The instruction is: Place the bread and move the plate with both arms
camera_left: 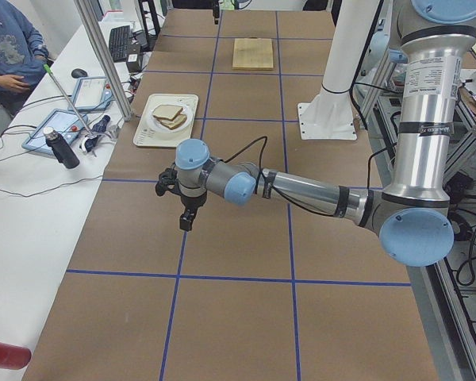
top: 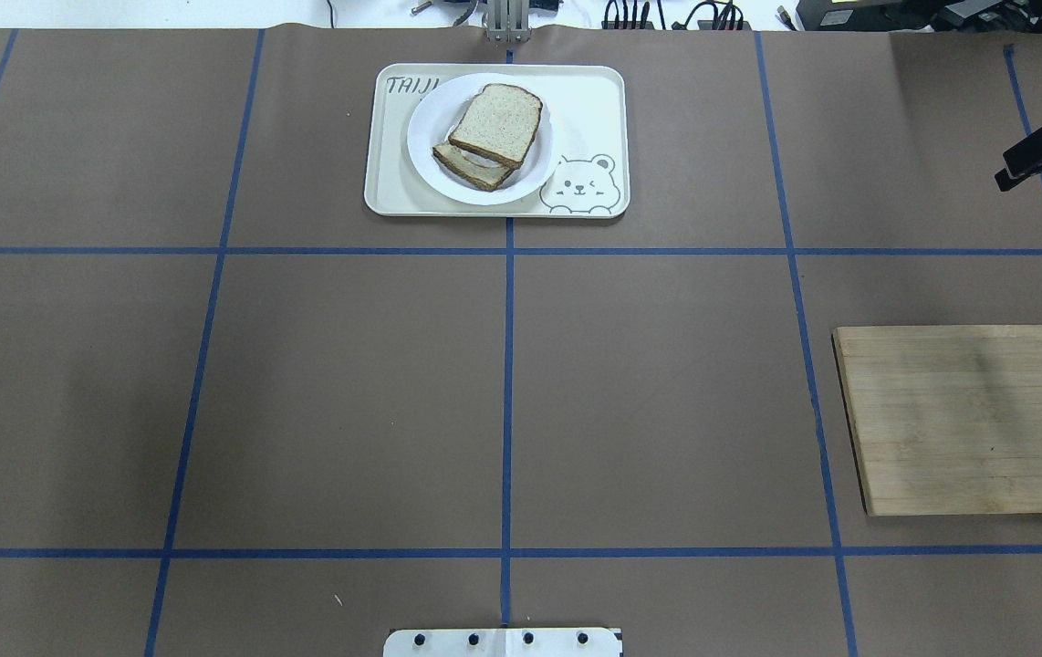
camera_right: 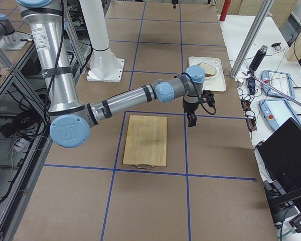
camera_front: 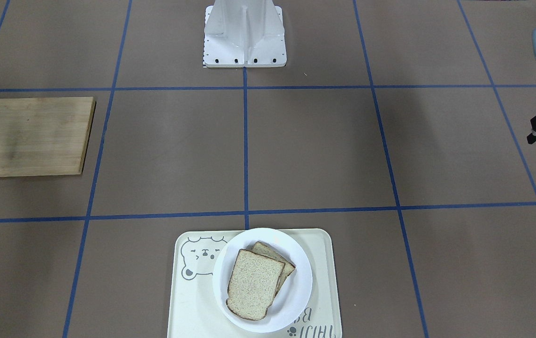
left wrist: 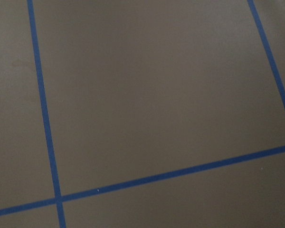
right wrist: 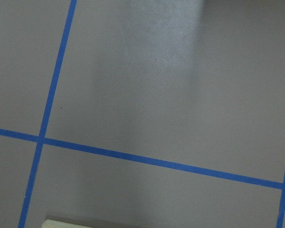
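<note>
The white plate (camera_front: 298, 281) sits on the cream bear-print tray (camera_front: 188, 310) at the table's far edge from the robot. The plain bread (camera_front: 253, 284) lies on the plate, partly over a second slice (camera_front: 272, 253). In the overhead view the bread (top: 495, 123) is on the plate (top: 425, 137), with something white between the slices. My left gripper (camera_front: 533, 136) hangs above bare table far to the tray's side and looks open and empty. My right gripper (top: 1006, 175) hovers beyond the board's far edge and looks open and empty. Both wrist views show table, the right one also the board's edge.
A wooden cutting board (top: 973, 420) lies on the robot's right side of the table. The white robot base (camera_front: 244, 47) stands at the near edge. Blue tape lines grid the brown table. A person sits beyond the far edge in the exterior left view.
</note>
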### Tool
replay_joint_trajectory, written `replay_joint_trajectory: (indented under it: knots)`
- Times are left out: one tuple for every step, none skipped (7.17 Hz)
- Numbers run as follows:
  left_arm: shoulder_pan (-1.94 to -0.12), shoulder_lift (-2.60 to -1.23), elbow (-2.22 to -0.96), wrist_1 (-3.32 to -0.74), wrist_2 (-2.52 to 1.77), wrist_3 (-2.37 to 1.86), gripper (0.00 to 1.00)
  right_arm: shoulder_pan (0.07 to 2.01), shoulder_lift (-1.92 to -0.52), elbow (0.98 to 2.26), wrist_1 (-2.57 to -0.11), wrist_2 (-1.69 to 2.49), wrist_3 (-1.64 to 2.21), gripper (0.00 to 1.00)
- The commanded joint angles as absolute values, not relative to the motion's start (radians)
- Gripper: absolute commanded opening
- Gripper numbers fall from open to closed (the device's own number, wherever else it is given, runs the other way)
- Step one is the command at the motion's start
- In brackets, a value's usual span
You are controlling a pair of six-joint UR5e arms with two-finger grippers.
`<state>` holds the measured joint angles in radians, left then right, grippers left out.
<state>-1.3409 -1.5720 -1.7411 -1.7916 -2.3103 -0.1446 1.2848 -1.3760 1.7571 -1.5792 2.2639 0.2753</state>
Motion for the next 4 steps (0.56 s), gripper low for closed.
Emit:
replay_joint_trajectory:
  knots:
    - [-1.336, -1.537, -1.738, -1.790, -2.310, -0.130, 0.98, 1.284, -1.408, 1.758, -1.572, 2.252, 0.278, 1.00]
    - [-1.335, -1.540, -1.750, -1.789, -2.319, -0.138, 0.98, 1.284, -1.404, 1.758, -1.572, 2.261, 0.272, 1.00]
    - [-1.336, -1.540, -1.752, -1.792, -2.322, -0.138, 0.98, 1.284, -1.404, 1.753, -1.572, 2.255, 0.272, 1.00]
    - [-1.336, -1.540, -1.759, -1.792, -2.322, -0.143, 0.98, 1.284, -1.402, 1.753, -1.571, 2.253, 0.275, 1.00]
